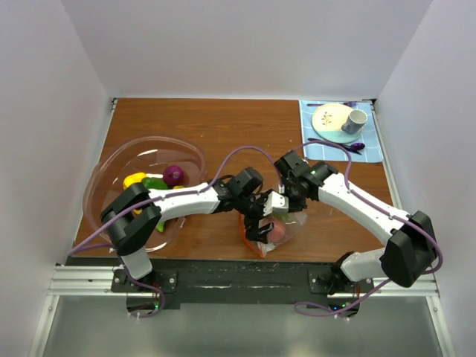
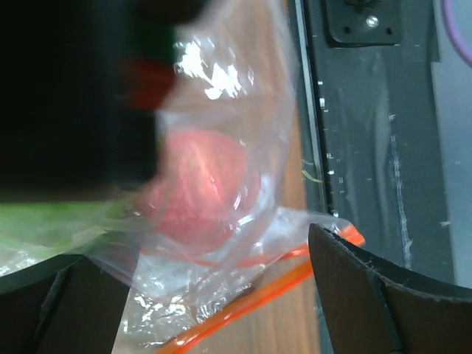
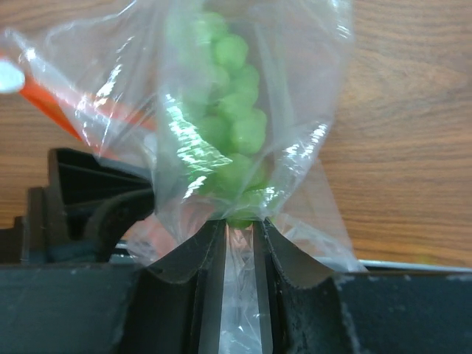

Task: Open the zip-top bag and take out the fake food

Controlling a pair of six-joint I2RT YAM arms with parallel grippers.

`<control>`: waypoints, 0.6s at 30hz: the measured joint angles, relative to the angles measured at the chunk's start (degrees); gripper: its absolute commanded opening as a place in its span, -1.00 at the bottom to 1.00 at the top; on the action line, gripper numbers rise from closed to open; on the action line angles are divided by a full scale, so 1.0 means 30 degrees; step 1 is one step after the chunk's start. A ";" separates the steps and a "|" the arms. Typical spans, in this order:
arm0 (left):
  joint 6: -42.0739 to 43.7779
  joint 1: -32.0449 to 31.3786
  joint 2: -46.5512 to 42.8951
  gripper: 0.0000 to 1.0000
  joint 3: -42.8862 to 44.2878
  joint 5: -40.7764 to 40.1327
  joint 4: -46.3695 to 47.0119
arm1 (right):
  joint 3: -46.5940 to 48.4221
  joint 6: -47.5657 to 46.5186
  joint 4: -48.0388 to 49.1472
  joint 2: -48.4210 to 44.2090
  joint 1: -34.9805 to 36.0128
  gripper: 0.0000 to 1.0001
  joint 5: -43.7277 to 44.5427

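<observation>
The zip-top bag (image 1: 269,232) lies near the table's front edge, its orange-red zip strip (image 1: 250,242) at the near left. A pink-red fruit (image 1: 277,233) is inside it. My right gripper (image 1: 286,202) is shut on a bunched fold of the bag (image 3: 243,66), with a bumpy green piece (image 3: 230,110) just beyond its fingertips (image 3: 240,221). My left gripper (image 1: 256,214) is open. In its wrist view the fingers spread wide (image 2: 199,247) around the bag (image 2: 221,88), the pink-red fruit (image 2: 203,188) and the zip strip (image 2: 243,302). A purple piece (image 1: 173,175), a yellow one (image 1: 134,179) and a green one (image 1: 155,183) lie in the bowl.
A large clear pinkish bowl (image 1: 111,160) stands at the left. A blue mat (image 1: 372,149) at the back right carries a plate (image 1: 329,117), a cup (image 1: 355,120) and a purple spoon (image 1: 357,146). A metal rail (image 1: 245,277) runs along the near edge.
</observation>
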 measured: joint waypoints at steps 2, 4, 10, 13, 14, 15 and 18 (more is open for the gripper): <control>-0.0306 -0.0262 0.0299 0.99 0.0073 0.0000 0.0051 | -0.0073 0.0066 -0.0219 0.0022 -0.0138 -0.70 0.0189; -0.0525 -0.0576 0.0539 0.99 0.0080 -0.0146 0.0160 | -0.0226 0.0124 -0.0211 0.0022 -0.0146 -0.81 0.0466; -0.1071 -0.1435 0.1304 0.99 0.0087 -0.1428 0.0240 | -0.1450 0.0554 -0.0138 -0.0029 -0.0182 -0.71 0.0954; -0.0780 -0.1559 0.1617 0.99 0.0080 -0.1967 0.0022 | -0.2506 0.0801 0.0306 -0.0306 -0.0124 -0.66 0.1144; -0.0707 -0.1566 0.1661 1.00 0.0073 -0.2040 -0.0044 | -0.2805 0.0882 0.0444 -0.0481 -0.0087 -0.61 0.1224; -0.0554 -0.1581 0.1661 1.00 0.0051 -0.2069 -0.0095 | -0.3060 0.0962 0.0590 -0.0699 -0.0022 -0.53 0.1333; 0.0000 -0.1392 0.1617 1.00 0.0036 -0.1909 -0.0015 | -0.3366 0.1173 0.0903 -0.1457 0.0182 -0.47 0.1756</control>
